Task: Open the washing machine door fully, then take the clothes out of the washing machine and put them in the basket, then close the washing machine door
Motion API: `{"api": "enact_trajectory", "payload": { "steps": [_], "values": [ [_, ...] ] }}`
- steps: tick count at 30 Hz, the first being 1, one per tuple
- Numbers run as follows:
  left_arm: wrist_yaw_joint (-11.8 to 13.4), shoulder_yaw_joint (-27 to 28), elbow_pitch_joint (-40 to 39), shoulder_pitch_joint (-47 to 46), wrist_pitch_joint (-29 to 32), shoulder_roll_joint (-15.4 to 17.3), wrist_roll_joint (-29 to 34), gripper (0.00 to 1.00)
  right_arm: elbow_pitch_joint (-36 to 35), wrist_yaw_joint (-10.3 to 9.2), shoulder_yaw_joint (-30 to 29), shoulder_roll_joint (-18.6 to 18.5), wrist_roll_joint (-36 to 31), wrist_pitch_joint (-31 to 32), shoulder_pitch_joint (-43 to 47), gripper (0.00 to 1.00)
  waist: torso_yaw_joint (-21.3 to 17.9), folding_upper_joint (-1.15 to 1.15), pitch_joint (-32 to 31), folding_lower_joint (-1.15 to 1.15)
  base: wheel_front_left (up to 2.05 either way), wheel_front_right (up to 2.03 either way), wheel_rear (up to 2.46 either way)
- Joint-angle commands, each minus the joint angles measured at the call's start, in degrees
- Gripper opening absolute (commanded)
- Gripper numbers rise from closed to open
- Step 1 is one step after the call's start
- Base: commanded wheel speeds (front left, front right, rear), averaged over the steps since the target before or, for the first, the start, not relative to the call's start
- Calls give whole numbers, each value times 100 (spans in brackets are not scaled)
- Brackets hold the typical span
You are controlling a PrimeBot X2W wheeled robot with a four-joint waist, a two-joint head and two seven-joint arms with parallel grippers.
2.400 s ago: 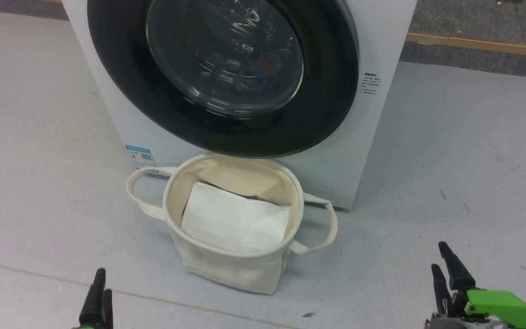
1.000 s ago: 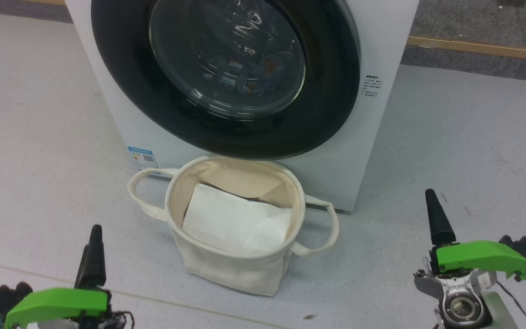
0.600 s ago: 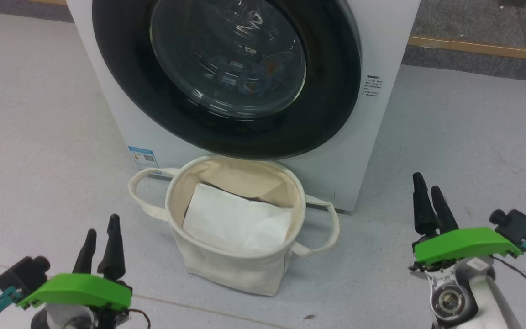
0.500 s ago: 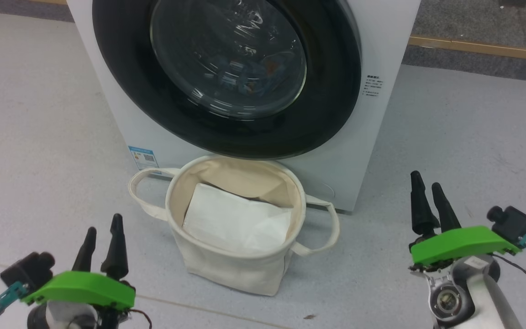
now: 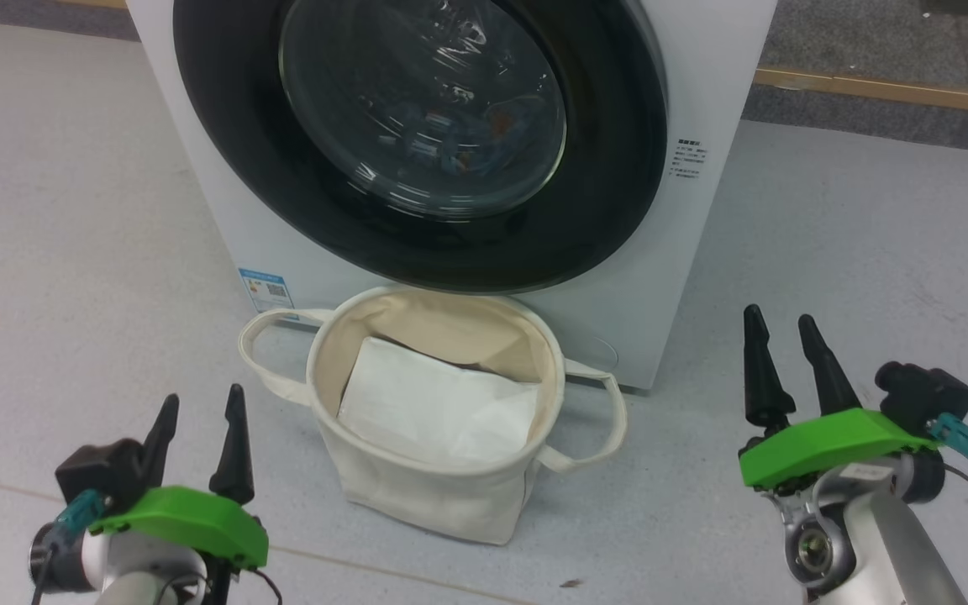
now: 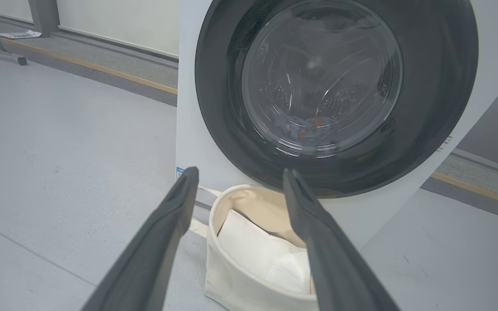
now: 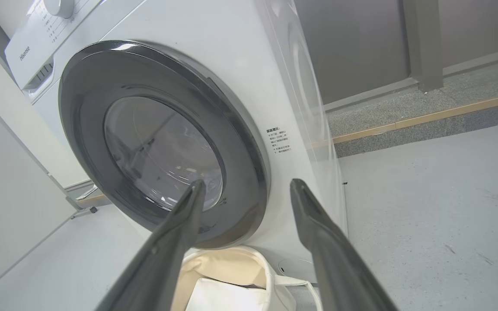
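The white washing machine (image 5: 694, 92) (image 6: 188, 108) (image 7: 240, 65) stands ahead with its round black-rimmed door (image 5: 610, 168) (image 6: 439, 86) (image 7: 84, 129) shut. Through the glass, blue and orange clothes (image 5: 459, 151) (image 6: 303, 127) lie in the drum. The cream basket (image 5: 434, 496) (image 6: 231, 280) (image 7: 231, 263) sits on the floor just below the door. My left gripper (image 5: 202, 412) (image 6: 238, 177) hovers open at the lower left, left of the basket. My right gripper (image 5: 781, 326) (image 7: 247, 185) stands open at the lower right, right of the basket. Neither holds anything.
A plain white sheet (image 5: 442, 403) (image 6: 262, 255) lies inside the basket. A blue label sticker (image 5: 265, 288) is at the machine's lower left. Grey floor (image 5: 72, 210) spreads on both sides. A wooden strip (image 5: 887, 86) runs along the back right.
Both arms have risen into the head view and turned, so each gripper's two fingers now show spread apart. The camera drifted slightly. Door and basket are unmoved.
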Motion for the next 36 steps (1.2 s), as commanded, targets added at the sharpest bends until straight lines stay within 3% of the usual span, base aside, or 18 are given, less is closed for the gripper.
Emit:
{"api": "enact_trajectory", "payload": {
  "steps": [1, 23, 29, 36],
  "values": [
    [84, 94, -162, -397, -81, 232, 245, 100, -162, 0, 105, -37, -266, -102, -419, 100, 5, 0, -4, 0, 0, 0, 0],
    [331, -210, -180, -701, -495, 518, 1120, 100, 32, 0, 264, -48, -1724, -453, -707, 100, 37, 0, -42, 0, 0, 0, 0],
    [291, -249, -216, -752, -606, 501, 1158, 100, 93, 0, 325, -52, -2050, -554, -783, 100, 48, 0, -44, 0, 0, 0, 0],
    [121, -166, -174, -738, -611, 403, 828, 100, 183, 0, 309, -52, -1878, -558, -781, 100, 35, 0, -33, 0, 0, 0, 0]
  ]
}}
